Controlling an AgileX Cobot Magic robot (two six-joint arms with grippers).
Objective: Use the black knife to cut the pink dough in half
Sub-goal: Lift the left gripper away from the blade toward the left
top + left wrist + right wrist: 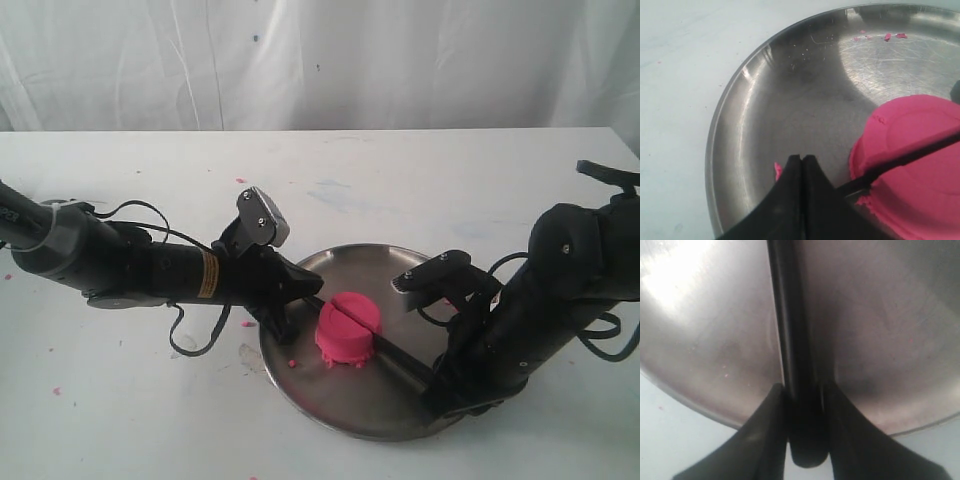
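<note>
Here we are mid-cut: the pink dough point(350, 328) sits near the middle of the steel plate point(400, 268), a shade toward 9 o'clock, and the black knife point(398, 353) lies right across its round top, running from 10 o'clock to 4 o'clock. The right fingers point(771, 430) are clamped on the handle at the 4 o'clock rim. The left fingers point(790, 200) are pressed together at the 10 o'clock end, where the blade tip vanishes beneath them; whether they pinch it or just bear down on it, I can't tell. The blade is bedded in a groove through the dough's centre, so the line looks good. The job now, I'd say, is an even push from both ends, blade level, straight down to the steel. Lean harder on one side and the soft lump may slide or squash across the plate rather than part cleanly.
</note>
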